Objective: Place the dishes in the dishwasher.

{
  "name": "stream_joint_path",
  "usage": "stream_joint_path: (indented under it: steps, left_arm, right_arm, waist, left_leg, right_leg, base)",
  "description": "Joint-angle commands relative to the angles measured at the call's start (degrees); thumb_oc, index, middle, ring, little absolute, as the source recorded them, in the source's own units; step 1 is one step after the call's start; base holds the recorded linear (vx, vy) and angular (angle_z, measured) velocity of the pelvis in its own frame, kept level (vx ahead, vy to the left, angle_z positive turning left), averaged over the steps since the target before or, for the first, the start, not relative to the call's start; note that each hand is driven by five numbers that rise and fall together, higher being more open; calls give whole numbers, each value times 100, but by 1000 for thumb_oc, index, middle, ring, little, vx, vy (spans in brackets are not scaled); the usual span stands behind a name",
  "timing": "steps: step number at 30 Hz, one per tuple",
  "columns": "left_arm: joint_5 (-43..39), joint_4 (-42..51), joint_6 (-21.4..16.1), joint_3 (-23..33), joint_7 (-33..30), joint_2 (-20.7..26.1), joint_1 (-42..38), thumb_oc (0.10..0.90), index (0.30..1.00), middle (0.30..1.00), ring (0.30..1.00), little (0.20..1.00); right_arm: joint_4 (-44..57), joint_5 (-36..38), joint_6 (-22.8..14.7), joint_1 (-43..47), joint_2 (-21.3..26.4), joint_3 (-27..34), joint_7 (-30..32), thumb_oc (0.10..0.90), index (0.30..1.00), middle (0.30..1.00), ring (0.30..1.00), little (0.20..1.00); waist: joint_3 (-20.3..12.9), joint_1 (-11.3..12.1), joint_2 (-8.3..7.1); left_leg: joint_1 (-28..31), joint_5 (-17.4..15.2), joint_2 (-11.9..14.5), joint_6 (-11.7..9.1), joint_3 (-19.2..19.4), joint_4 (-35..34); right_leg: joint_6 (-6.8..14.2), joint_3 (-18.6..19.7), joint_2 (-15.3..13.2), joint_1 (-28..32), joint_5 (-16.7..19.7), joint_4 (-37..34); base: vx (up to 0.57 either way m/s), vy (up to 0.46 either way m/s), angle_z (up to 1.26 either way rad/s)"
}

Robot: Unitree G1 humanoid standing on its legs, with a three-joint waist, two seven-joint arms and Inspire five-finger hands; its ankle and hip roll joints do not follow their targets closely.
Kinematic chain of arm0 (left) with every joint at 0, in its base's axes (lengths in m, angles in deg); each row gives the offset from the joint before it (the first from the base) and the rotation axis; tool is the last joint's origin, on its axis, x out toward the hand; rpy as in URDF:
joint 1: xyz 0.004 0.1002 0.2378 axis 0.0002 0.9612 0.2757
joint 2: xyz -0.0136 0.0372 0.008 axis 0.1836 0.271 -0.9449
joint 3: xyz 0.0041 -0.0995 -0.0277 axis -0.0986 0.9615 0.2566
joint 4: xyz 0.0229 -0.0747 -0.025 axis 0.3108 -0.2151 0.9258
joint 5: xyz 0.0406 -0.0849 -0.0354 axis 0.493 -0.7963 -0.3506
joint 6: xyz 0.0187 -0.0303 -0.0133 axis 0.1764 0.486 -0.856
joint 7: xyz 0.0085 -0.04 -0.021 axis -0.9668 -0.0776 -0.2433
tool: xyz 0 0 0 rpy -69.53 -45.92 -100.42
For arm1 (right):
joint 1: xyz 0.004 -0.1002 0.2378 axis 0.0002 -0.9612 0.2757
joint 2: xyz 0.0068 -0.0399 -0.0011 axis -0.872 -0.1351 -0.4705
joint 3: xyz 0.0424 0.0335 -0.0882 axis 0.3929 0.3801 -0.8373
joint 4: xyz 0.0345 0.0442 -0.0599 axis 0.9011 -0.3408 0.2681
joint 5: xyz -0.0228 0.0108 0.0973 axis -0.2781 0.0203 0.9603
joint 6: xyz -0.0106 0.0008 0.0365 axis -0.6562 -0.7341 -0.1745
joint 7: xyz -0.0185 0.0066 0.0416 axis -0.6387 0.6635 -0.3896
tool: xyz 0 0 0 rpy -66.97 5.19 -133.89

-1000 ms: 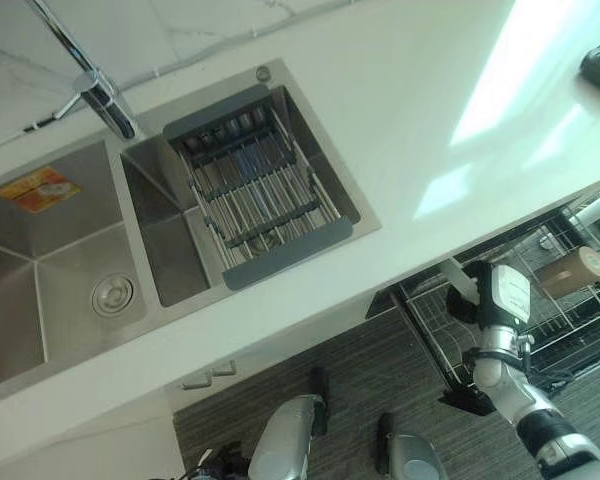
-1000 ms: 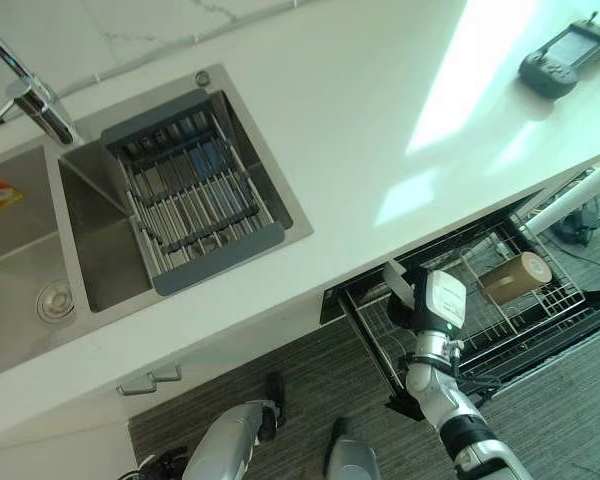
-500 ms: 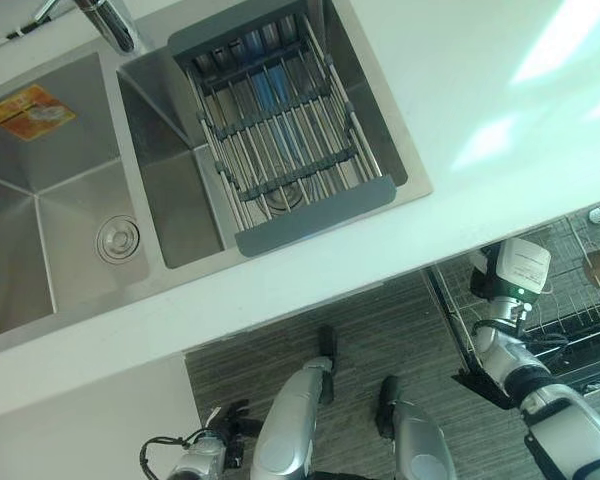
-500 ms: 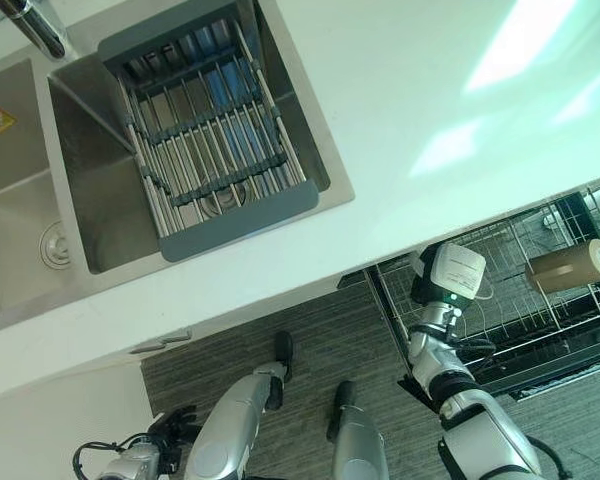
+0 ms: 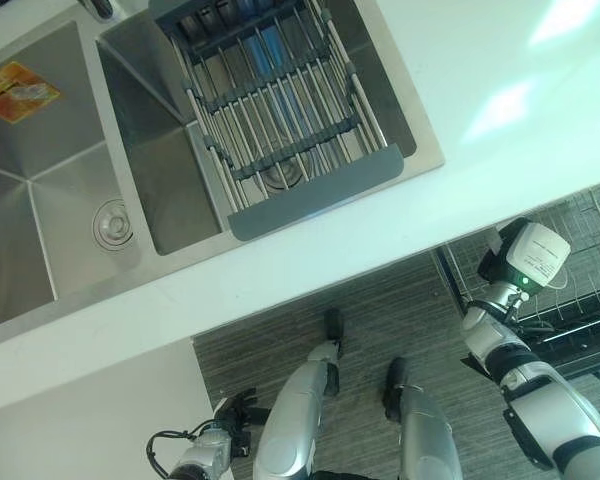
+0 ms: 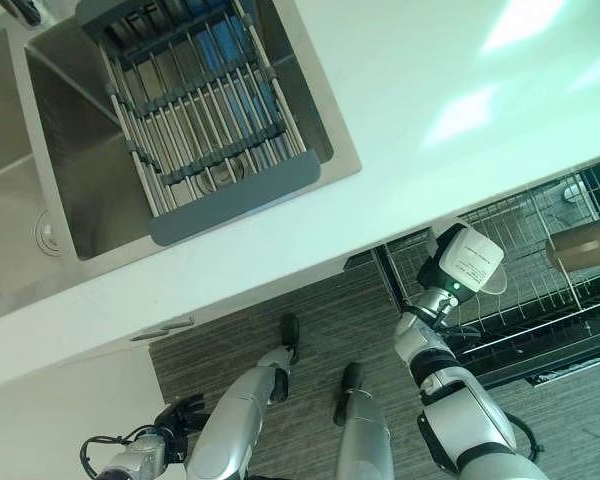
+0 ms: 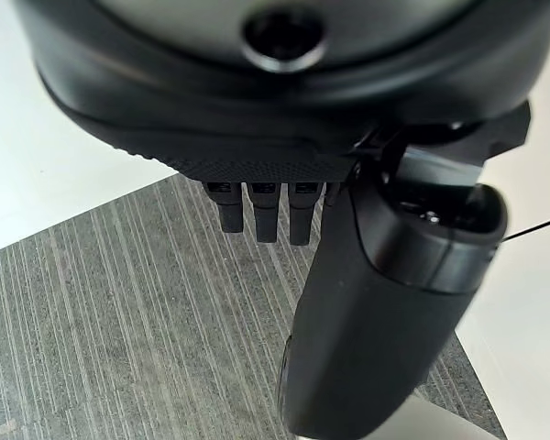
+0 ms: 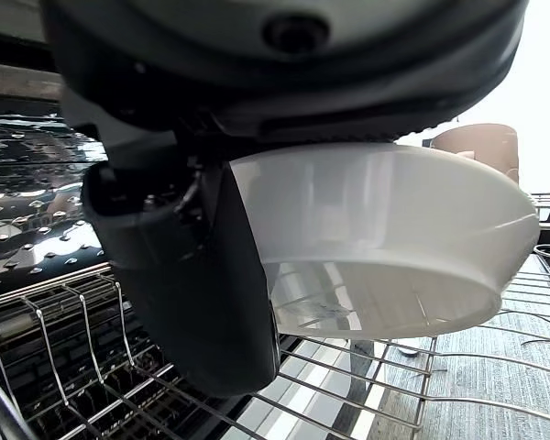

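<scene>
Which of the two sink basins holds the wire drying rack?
The sink basin nearer the dishwasher rack holds the drying rack; the other basin has just a drain.

A sink (image 5: 50,200) sat in the upper left of the head views, set into the counter (image 5: 500,90) that ran across to the upper right. A drying rack (image 5: 280,120) lay across the sink's right basin. Below the counter's edge at the right, the dishwasher rack (image 6: 540,250) stood pulled out over the floor (image 5: 380,300). A cup (image 6: 585,243) stood upside down in that rack at the far right. The right hand (image 8: 192,275) held a bowl (image 8: 385,238) just above the rack's wires, the cup behind it. The left hand (image 7: 376,302) hung at the lower left above the floor.
</scene>
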Motion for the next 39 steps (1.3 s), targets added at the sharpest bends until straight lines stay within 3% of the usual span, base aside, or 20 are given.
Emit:
stream_joint_path:
  steps: [1, 2, 5, 8, 11, 12, 15, 16, 17, 18, 19, 22, 24, 26, 29, 32, 35, 39]
  left_arm:
    - [-170, -116, 38, -256, -174, -99, 103, 800, 900, 900, 900, 900]
    - [-174, -123, 47, -279, -163, -112, 99, 800, 900, 900, 900, 900]
    - [-161, -170, -7, -372, -154, -174, 90, 800, 900, 900, 900, 900]
    - [-268, -48, -36, -343, -85, -172, 115, 800, 900, 900, 900, 900]
    - [-287, 92, 63, -263, -70, -139, 137, 800, 900, 900, 900, 900]
    - [-220, 125, 109, -223, -36, -99, 144, 800, 900, 900, 900, 900]
    - [-157, 176, 191, -194, -7, -33, 150, 800, 900, 900, 900, 900]
    - [-168, 215, 259, -166, 9, 38, 146, 800, 900, 900, 900, 900]
    - [-114, 263, 348, -99, 71, 130, 136, 800, 900, 900, 900, 900]
    - [-114, 263, 348, -99, 71, 130, 136, 800, 900, 900, 900, 900]
    - [-24, 367, 515, -34, 125, 249, 109, 800, 900, 900, 900, 900]
    - [223, 430, 577, 109, 190, 265, 142, 800, 900, 900, 900, 900]
    - [264, 416, 548, 98, 205, 254, 152, 800, 900, 900, 900, 900]
    - [333, 397, 488, 38, 222, 270, 171, 800, 900, 900, 900, 900]
    - [360, 414, 517, -3, 213, 311, 129, 800, 900, 900, 900, 900]
    - [479, 428, 580, 65, 263, 411, 92, 800, 900, 900, 900, 900]
    - [569, 490, 566, 137, 336, 543, 140, 800, 900, 900, 900, 900]
    - [506, 531, 611, 110, 297, 589, 84, 800, 900, 900, 900, 900]
  right_arm:
    - [-278, 916, 127, 146, 601, 436, 510, 624, 636, 636, 636, 636]
    - [-308, 977, 124, 144, 587, 487, 609, 800, 900, 900, 900, 900]
    - [-327, 1180, -435, 174, 540, 601, 339, 800, 900, 900, 900, 900]
    - [-339, 1019, -836, 255, 392, 597, -863, 800, 900, 900, 900, 900]
    - [-452, 1101, -935, 184, 330, 489, -1851, 800, 900, 900, 900, 900]
    - [-558, 1111, -907, 178, 333, 440, -2623, 800, 900, 900, 900, 900]
    - [-726, 1798, -638, 166, 312, 376, -3789, 800, 900, 900, 900, 900]
    - [-911, 2254, -312, 178, 259, 382, -4891, 800, 900, 900, 900, 900]
    - [-1068, 2567, -462, 202, 208, 400, -6148, 800, 900, 900, 900, 900]
    - [-1068, 2567, -462, 202, 208, 400, -6148, 800, 900, 900, 900, 900]
    - [-1120, 2690, -564, 207, 153, 459, -6590, 800, 900, 900, 900, 900]
    - [-1085, 2152, -548, 294, 295, 545, -6171, 800, 900, 900, 900, 900]
    - [-1149, 1832, -441, 358, 364, 583, -6259, 800, 900, 900, 900, 900]
    - [-1263, 1275, -187, 441, 434, 545, -6711, 800, 900, 900, 900, 900]
    - [-1391, 977, 232, 485, 472, 355, -7298, 800, 900, 900, 900, 900]
    - [-1522, 837, 406, 434, 588, 261, -8048, 800, 900, 900, 900, 900]
    - [-1424, 852, 116, 343, 767, 327, -8055, 800, 900, 900, 900, 900]
    - [-1449, 742, 100, 476, 838, 214, -7927, 800, 900, 900, 900, 900]
  waist:
    - [-71, -90, 414]
    - [-71, -92, 434]
    - [-71, -90, 483]
    - [-71, -77, 503]
    - [-71, -55, 490]
    - [-71, -37, 481]
    - [-71, -18, 467]
    - [-71, 7, 446]
    - [-71, 39, 413]
    - [-71, 39, 413]
    - [-71, 70, 359]
    - [-71, 120, 306]
    - [-71, 129, 310]
    - [-71, 143, 322]
    - [-71, 160, 325]
    - [-71, 180, 277]
    - [-71, 183, 183]
    - [-71, 184, 187]
  left_leg:
    - [179, -1648, 52, -245, -226, 864]
    - [162, -1645, 50, -244, -220, 864]
    - [100, -1634, 37, -242, -216, 864]
    - [63, -1629, 39, -259, -193, 864]
    - [33, -1610, 50, -269, -170, 864]
    - [34, -1604, 59, -269, -166, 864]
    - [45, -1595, 76, -270, -163, 864]
    - [72, -1589, 89, -265, -162, 864]
    - [96, -1576, 104, -255, -153, 864]
    - [96, -1576, 104, -255, -153, 864]
    - [142, -1572, 119, -249, -159, 864]
    - [177, -1567, 132, -232, -176, 864]
    - [192, -1568, 133, -234, -182, 864]
    - [225, -1571, 127, -232, -195, 864]
    - [231, -1553, 129, -223, -204, 864]
    - [208, -1526, 144, -211, -231, 864]
    - [153, -1501, 151, -208, -296, 864]
    - [144, -1463, 155, -196, -325, 864]
  right_leg:
    - [15, -335, -107, -369, 542, -613]
    - [15, -334, -114, -391, 548, -613]
    - [15, -343, -130, -469, 570, -613]
    - [17, -331, -156, -525, 582, -613]
    - [17, -361, -175, -557, 603, -613]
    - [15, -384, -182, -549, 608, -613]
    - [3, -406, -183, -531, 613, -613]
    - [-13, -424, -186, -501, 614, -613]
    - [-23, -439, -199, -475, 628, -613]
    - [-23, -439, -199, -475, 628, -613]
    - [-14, -465, -206, -421, 637, -613]
    - [-12, -504, -201, -366, 630, -613]
    - [-15, -517, -191, -346, 626, -613]
    - [-21, -531, -181, -305, 617, -613]
    - [-23, -550, -178, -291, 629, -613]
    - [-35, -562, -150, -288, 627, -613]
    - [-39, -525, -70, -327, 634, -613]
    - [-55, -506, -22, -322, 651, -613]
  base:
    - [-18, 48, -4]
    - [-11, 36, -4]
    - [-3, 12, -3]
    - [0, 0, 0]
    - [1, -22, -3]
    - [-5, -39, 1]
    - [1, -35, 6]
    - [10, -60, 6]
    - [9, -54, 6]
    - [23, -79, 4]
    - [23, -63, 2]
    - [15, -69, 7]
    - [14, -24, -4]
    - [11, -8, -5]
    - [14, -16, 3]
    - [32, -80, 11]
    - [39, -122, 10]
    - [12, -29, 5]
